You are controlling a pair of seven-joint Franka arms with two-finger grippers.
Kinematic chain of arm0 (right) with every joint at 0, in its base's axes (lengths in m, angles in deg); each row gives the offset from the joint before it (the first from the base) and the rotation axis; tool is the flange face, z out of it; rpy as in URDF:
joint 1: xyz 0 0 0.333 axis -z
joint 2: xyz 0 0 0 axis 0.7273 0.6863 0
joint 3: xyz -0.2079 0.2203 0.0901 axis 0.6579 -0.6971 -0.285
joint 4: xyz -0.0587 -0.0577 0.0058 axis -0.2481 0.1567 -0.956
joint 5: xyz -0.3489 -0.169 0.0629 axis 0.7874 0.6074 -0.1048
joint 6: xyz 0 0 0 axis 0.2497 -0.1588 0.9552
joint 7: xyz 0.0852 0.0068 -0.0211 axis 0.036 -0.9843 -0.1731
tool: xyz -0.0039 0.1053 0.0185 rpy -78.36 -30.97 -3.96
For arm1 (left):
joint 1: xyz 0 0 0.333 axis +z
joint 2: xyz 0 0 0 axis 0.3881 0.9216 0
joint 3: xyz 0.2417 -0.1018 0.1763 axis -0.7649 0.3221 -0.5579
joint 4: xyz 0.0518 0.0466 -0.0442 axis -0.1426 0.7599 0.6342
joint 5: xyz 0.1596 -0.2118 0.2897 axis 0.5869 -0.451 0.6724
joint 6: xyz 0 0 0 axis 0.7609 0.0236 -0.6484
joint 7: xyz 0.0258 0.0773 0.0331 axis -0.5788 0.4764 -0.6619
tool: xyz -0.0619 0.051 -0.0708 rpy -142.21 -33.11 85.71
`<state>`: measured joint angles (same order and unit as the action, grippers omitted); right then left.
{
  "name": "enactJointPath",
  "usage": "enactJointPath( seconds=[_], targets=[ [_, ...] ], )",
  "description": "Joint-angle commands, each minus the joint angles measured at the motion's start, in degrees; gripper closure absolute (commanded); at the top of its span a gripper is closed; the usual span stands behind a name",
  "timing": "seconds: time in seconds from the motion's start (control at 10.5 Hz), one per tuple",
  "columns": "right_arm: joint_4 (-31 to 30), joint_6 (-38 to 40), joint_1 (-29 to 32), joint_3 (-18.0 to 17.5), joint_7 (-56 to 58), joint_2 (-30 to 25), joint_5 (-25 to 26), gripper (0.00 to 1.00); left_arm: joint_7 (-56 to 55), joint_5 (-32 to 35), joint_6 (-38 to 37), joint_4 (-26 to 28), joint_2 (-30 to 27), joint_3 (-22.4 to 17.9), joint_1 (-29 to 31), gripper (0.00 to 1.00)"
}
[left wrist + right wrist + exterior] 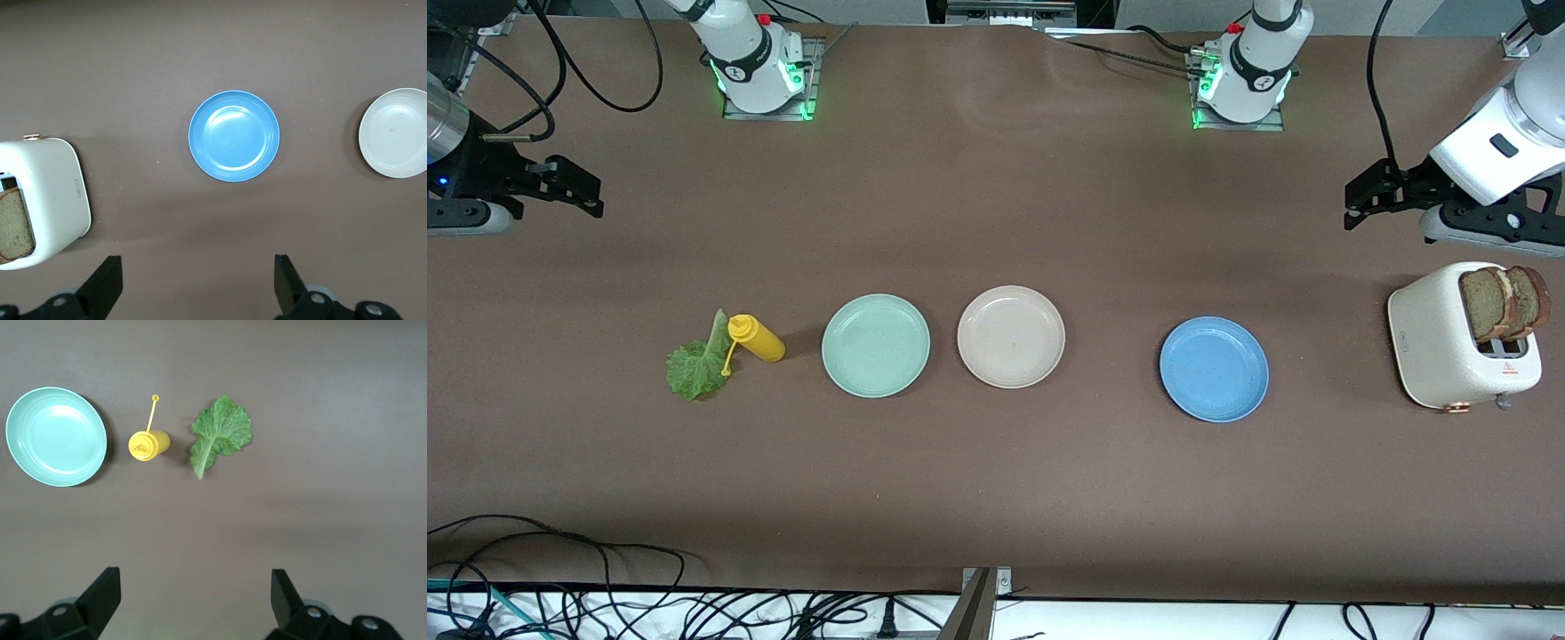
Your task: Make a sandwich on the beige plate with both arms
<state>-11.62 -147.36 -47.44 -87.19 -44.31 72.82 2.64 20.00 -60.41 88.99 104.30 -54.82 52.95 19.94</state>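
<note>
- My right gripper (591, 197) hangs over bare tabletop (996, 498) at the right arm's end, jaws wide apart, holding nothing.
- The lettuce leaf (694, 369) lies flat, close to the yellow bottle (758, 339) at its 8 o'clock.
- Mint-green plate (876, 345): bare.
- Beige plate (1011, 337), at its 3 o'clock: bare too (nothing built yet, I judge).
- Blue plate (1214, 369): bare.
- Both toast slices (1503, 302) stand in the toaster (1449, 351).
- My left gripper (1360, 200) hovers at the toaster's 11 o'clock, jaws spread, holding nothing.

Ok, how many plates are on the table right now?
3, in a row: round mint-green plate nearest the right arm's end, round pinkish-beige plate beside it, round blue plate toward the white toaster. None look hidden.
</note>
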Motion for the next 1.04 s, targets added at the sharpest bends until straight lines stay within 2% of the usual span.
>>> enactJointPath(
  seconds=[0.0, 0.95],
  targets=[
    [-0.89, -0.41, 0.25, 0.49, 0.99, -0.44, 0.02, 0.00, -0.25, -1.23, -1.33, -1.21, 0.05, -0.03, -0.09, 0.00],
    [-0.98, 0.03, 0.25, 0.67, 0.82, 0.35, 0.02, 0.00, -0.17, -1.31, -1.77, -1.21, 0.05, 0.06, 0.17, 0.00]
  ],
)
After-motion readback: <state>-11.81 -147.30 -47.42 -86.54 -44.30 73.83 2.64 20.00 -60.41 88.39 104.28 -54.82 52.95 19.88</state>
